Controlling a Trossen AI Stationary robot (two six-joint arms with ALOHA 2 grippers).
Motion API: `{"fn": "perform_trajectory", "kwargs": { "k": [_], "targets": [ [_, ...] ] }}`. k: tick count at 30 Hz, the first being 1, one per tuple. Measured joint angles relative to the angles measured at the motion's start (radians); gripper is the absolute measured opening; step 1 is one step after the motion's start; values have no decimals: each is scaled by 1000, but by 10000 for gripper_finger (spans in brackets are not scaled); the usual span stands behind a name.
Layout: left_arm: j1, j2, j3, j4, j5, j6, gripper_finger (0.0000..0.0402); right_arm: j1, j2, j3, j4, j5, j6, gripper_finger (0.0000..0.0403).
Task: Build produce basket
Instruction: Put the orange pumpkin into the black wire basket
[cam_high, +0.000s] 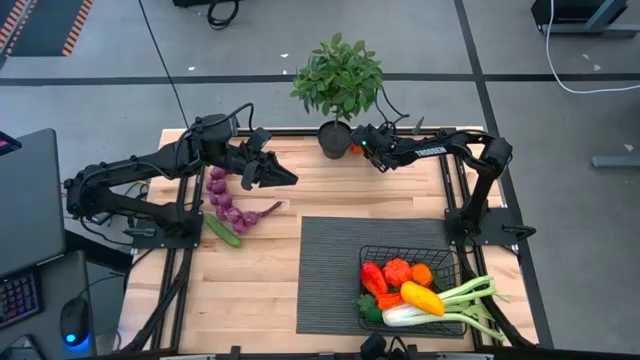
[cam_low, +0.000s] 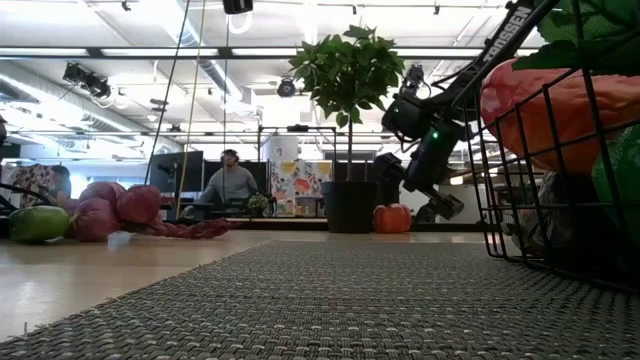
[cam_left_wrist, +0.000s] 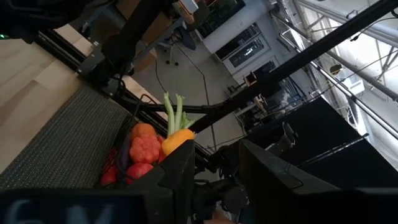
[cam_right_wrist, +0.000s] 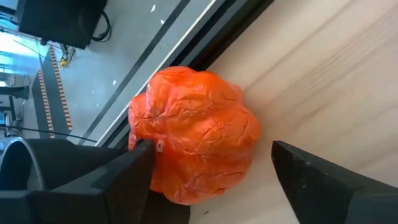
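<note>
Right up close, the black wire-mesh basket (cam_low: 560, 170) fills the edge, red produce bulging against its grid. A dark ribbed mat (cam_low: 330, 300) stretches across the counter. Far back, the right gripper (cam_low: 432, 205) hangs open beside a small orange pepper (cam_low: 392, 218) near the potted green plant (cam_low: 349, 120).

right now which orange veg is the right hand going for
The loose orange pepper by the plant pot, alone at the table's far edge, between the right hand's open fingers. The other orange pieces already lie in the basket.

Pale matt wood grain on the table (cam_high: 260, 290); ribbed, woven-looking grey mat (cam_high: 330, 270); thin black wire basket (cam_high: 440, 262); wrinkled, faintly glossy orange pepper (cam_right_wrist: 196, 134); smooth dark plastic fingers (cam_right_wrist: 323, 180).
</note>
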Motion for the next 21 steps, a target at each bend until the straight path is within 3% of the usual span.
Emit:
{"fn": "perform_trajectory", "kwargs": {
  "k": [10,21],
  "targets": [
    [0,0,0,0,0,-4,133,1,1,-2,9,-6,-76,209],
    [0,0,0,2,0,-29,133,20,-72,-10,-34,-80,-186,169]
  ]
}}
